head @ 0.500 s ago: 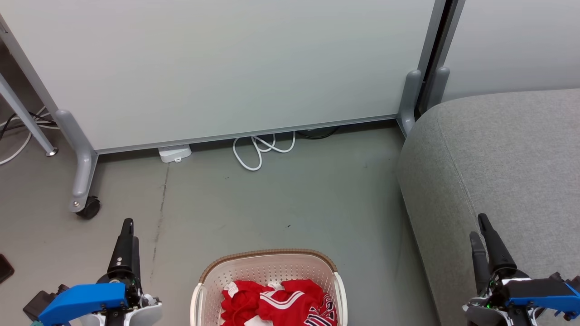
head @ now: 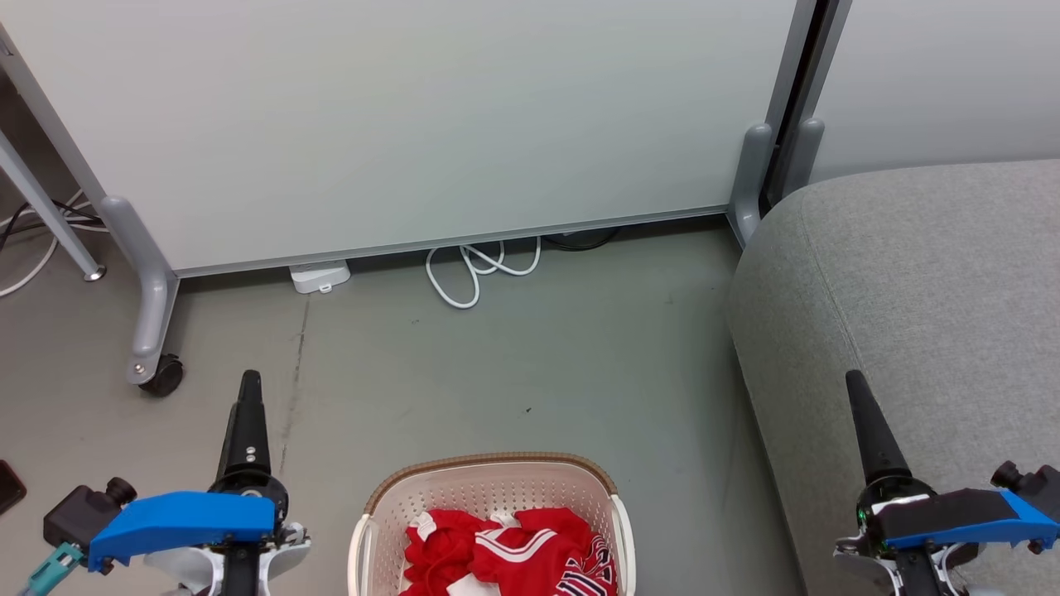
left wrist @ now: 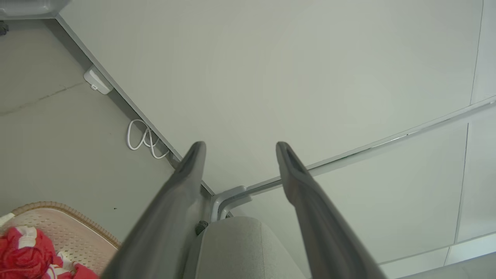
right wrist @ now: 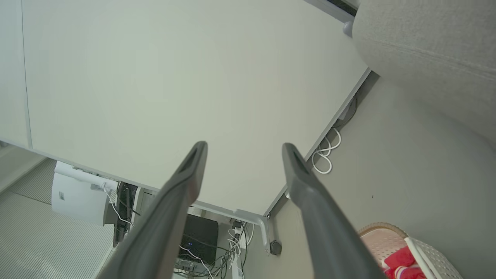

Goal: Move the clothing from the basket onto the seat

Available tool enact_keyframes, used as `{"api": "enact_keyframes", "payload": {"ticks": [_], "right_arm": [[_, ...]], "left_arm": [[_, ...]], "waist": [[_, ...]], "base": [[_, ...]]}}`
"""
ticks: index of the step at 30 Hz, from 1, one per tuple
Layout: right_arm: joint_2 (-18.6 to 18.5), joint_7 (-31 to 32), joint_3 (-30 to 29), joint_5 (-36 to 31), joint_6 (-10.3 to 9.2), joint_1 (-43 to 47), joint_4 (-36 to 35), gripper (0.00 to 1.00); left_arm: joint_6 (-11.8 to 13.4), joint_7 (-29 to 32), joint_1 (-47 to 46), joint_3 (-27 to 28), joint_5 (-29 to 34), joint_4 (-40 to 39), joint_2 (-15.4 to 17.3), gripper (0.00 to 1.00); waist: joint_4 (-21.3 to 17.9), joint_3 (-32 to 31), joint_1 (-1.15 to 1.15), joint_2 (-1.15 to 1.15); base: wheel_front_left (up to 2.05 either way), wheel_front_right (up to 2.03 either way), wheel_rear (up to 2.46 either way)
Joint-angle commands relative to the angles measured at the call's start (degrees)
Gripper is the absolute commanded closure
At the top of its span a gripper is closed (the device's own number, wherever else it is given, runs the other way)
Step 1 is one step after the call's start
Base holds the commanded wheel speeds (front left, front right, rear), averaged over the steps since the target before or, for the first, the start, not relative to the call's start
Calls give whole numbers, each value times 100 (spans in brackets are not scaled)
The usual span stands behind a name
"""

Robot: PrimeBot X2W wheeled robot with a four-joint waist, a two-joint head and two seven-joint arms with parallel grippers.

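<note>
Our left jaws and right jaws, flanking the basket (head: 497,460), reach farther forward than a moment ago, spread wide and empty. The clothing (head: 497,550) lies in the basket, its lettering unreadable.

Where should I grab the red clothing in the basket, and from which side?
Pinch the raised fold with the white stripe on the clothing, coming straight down: the basket walls block every side and bunched fabric likely gives the jaws a ridge.

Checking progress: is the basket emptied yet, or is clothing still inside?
Not empty: the red clothing lies bunched inside the basket, seen in the head view.
</note>
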Motion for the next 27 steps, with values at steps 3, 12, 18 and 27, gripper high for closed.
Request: {"api": "enact_keyframes", "payload": {"ticks": [3, 12, 18, 27], "right_arm": [[-33, -99, 66, -481, 13, -181, -167, 0], [-37, -285, 251, -1517, 15, -196, -245, 0], [-40, -399, 360, -2124, 16, -213, -181, 0], [-44, -568, 467, -2825, 17, -240, -129, 0]], "left_arm": [[77, -97, -181, -126, 518, -147, 45, 0], [258, -283, -232, -408, 1686, -147, 50, 0], [336, -400, -256, -569, 2331, -68, 56, 0], [406, -565, -287, -736, 3026, -6, 63, 0]], "waist": [[2, 8, 0, 0], [18, 31, 0, 0], [28, 34, 0, 0], [43, 23, 0, 0]], "base": [[0, 0, 0], [0, 0, 0], [0, 0, 0], [0, 0, 0]]}}
